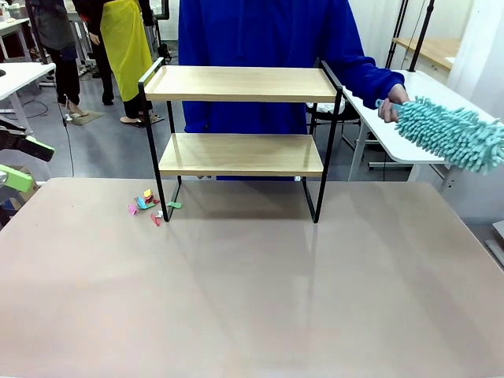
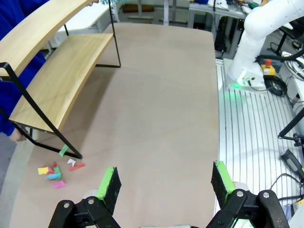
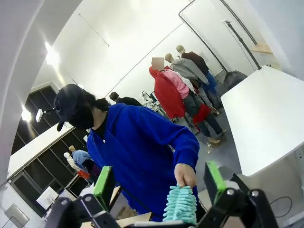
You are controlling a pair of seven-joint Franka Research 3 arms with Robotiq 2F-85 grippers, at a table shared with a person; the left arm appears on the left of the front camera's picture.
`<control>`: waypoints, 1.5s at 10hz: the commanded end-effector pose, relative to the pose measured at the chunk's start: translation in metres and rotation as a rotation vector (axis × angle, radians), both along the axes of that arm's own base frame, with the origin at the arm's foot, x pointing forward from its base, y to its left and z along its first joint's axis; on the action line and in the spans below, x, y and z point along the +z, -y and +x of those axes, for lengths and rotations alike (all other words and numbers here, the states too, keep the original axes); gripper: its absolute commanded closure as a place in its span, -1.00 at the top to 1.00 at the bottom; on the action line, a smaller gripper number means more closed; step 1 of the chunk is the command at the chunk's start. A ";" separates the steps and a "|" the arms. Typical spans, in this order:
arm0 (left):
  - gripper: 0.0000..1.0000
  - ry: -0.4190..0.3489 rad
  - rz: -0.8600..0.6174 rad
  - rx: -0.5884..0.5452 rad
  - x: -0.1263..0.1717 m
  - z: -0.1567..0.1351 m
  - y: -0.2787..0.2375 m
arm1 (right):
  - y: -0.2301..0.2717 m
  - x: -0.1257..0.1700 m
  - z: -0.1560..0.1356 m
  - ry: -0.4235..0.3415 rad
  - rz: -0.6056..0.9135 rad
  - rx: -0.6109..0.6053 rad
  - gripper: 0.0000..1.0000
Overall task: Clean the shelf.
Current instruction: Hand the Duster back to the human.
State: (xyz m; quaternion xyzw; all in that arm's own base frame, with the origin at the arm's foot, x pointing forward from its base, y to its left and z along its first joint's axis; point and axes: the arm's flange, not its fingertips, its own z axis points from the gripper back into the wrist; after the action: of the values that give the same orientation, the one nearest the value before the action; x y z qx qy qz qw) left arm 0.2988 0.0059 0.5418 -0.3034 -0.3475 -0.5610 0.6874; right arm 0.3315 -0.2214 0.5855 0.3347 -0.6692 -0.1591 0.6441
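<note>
We are holding our left hand [image 2: 164,183] released above the tabletop [image 1: 252,291], near paper scraps [image 1: 147,206] lying by the shelf [image 1: 240,118] at the far middle. Our right hand [image 3: 159,185] is waiting spread open, facing the duster [image 1: 453,134] the person's hand [image 1: 391,104] is offering, likely for handover.

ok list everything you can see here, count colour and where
shelf: one, light wood boards in a black frame, far middle of the table
paper scraps: a small scatter, pink, red, green, blue and yellow, on the table by the shelf's left front leg
duster: one, teal and fluffy, held out at the far right
table: one, beige
person's hand: one, blue sleeve, gripping the duster's handle
left end effector: black with green pads, open, above the table's left side
right end effector: black with green pads, open, pointed at the person
</note>
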 end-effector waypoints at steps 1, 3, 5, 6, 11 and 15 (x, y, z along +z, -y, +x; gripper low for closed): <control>1.00 0.016 -0.024 -0.015 0.001 0.001 0.000 | 0.000 -0.001 -0.002 0.005 -0.016 -0.009 1.00; 1.00 0.016 -0.024 -0.015 0.001 0.001 0.000 | 0.000 -0.001 -0.002 0.005 -0.016 -0.009 1.00; 1.00 0.016 -0.024 -0.015 0.001 0.001 0.000 | 0.000 -0.001 -0.002 0.005 -0.016 -0.009 1.00; 1.00 0.016 -0.024 -0.015 0.001 0.001 0.000 | 0.000 -0.001 -0.002 0.005 -0.016 -0.009 1.00; 1.00 0.016 -0.024 -0.015 0.001 0.001 0.000 | 0.000 -0.001 -0.002 0.005 -0.016 -0.009 1.00; 1.00 0.016 -0.024 -0.015 0.001 0.001 0.000 | 0.000 -0.001 -0.002 0.005 -0.016 -0.009 1.00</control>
State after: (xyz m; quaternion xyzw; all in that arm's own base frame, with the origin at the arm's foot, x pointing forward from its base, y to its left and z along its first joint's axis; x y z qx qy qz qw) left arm 0.2982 0.0063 0.5419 -0.3053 -0.3489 -0.5609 0.6859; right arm 0.3310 -0.2221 0.5849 0.3340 -0.6692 -0.1601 0.6442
